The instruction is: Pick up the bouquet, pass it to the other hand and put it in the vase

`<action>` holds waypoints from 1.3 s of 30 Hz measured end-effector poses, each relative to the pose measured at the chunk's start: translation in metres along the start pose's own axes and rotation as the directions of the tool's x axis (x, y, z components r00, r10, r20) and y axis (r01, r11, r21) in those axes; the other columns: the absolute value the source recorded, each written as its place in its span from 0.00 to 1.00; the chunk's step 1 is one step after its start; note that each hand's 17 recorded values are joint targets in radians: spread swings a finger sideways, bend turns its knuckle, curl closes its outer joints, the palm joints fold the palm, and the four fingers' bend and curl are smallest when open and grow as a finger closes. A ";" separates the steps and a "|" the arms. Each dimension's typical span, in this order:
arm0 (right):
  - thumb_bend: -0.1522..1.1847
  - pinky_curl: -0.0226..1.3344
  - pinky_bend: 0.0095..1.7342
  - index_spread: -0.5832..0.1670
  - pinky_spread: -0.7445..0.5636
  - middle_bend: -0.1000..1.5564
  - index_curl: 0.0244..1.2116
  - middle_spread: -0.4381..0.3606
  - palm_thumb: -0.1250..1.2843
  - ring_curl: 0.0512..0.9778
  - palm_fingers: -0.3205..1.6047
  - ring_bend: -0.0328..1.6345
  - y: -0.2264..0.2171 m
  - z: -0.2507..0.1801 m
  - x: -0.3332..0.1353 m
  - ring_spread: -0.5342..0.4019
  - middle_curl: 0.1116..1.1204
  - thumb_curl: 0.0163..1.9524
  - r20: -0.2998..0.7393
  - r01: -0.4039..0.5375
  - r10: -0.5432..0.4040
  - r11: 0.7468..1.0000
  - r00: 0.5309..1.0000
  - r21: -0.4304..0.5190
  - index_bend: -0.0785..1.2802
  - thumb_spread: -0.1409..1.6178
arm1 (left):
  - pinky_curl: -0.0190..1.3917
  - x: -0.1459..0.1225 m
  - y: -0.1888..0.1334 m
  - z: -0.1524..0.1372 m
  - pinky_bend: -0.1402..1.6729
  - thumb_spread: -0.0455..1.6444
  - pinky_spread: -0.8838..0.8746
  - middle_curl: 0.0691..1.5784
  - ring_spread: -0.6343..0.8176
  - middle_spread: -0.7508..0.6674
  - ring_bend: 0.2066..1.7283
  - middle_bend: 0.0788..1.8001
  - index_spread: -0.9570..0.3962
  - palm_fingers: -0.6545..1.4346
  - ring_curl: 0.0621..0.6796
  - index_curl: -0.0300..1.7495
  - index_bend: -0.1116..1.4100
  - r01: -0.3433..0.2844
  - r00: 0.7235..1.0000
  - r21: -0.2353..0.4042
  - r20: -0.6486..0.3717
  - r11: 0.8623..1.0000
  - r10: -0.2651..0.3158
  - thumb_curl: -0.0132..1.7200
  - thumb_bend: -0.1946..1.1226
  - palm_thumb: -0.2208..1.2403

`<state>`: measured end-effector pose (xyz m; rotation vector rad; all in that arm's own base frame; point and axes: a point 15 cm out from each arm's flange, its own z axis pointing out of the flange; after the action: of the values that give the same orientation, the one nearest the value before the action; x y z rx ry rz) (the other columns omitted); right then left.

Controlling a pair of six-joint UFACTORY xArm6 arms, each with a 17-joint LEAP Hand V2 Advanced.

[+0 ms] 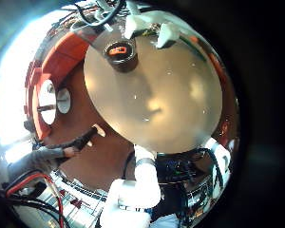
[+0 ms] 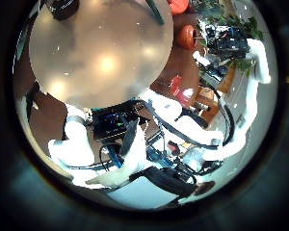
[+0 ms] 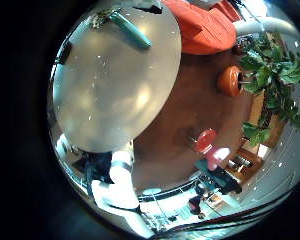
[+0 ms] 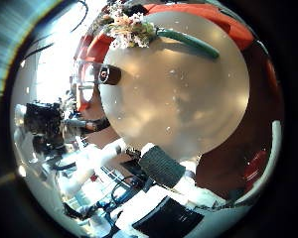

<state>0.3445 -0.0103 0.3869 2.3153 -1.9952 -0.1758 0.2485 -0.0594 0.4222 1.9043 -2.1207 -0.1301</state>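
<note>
Item 1, left hand (image 1: 148, 28): held above the round table (image 1: 171, 104). Its fingertips (image 1: 167, 36) show at the edge of its little finger side palm view, loose and spread apart, with nothing between them. They are over the table's rim and near the vase without touching it.

Item 2, vase (image 1: 122, 55): a short, dark cylindrical vessel standing upright on the table close to the rim, with its mouth open. It also shows at the table's edge in the left thumb side palm view.

Item 3, bouquet (image 4: 139, 32): lies flat on the table close to the rim and is not held. The flower head is near the vase but apart from it, and the wrapped stem (image 4: 191, 43) points away from the vase along the table's edge.

Item 4, right hand (image 4: 164, 166): held above the table, well apart from the bouquet. Only part of its body shows, so whether its fingers are released or clenched cannot be told.
</note>
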 end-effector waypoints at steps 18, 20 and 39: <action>0.12 0.20 0.26 0.36 0.84 0.26 0.21 0.55 0.45 0.22 0.38 0.42 -0.009 -0.004 0.029 0.58 0.26 0.16 0.094 -0.118 0.116 0.993 0.989 0.011 0.18 0.75 | 0.24 0.021 0.010 0.012 0.20 0.68 0.85 0.14 0.89 0.90 0.18 0.06 0.73 0.29 0.26 0.14 0.17 -0.120 0.992 -0.039 0.021 0.992 0.121 0.19 0.13 0.36; 0.12 0.20 0.25 0.38 0.83 0.26 0.22 0.54 0.50 0.23 0.36 0.42 -0.019 -0.004 0.036 0.56 0.27 0.17 0.097 -0.134 0.132 0.991 0.986 0.011 0.19 0.74 | 0.24 0.021 0.012 0.006 0.20 0.68 0.85 0.14 0.89 0.90 0.17 0.06 0.74 0.29 0.26 0.15 0.17 -0.148 0.988 -0.030 0.033 0.988 0.149 0.19 0.13 0.36; 0.10 0.18 0.25 0.46 0.76 0.28 0.23 0.58 0.51 0.24 0.35 0.42 -0.173 0.065 0.032 0.54 0.28 0.21 0.207 -0.162 0.170 0.985 0.964 -0.057 0.18 0.70 | 0.24 -0.005 0.013 0.014 0.19 0.68 0.85 0.14 0.89 0.90 0.17 0.06 0.75 0.30 0.25 0.16 0.17 -0.173 0.985 -0.054 0.007 0.983 0.174 0.19 0.13 0.36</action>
<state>0.5093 -0.0156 0.2983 2.1721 -2.2490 -0.4629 0.2323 -0.0545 0.4113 1.6845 -2.2556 -0.1601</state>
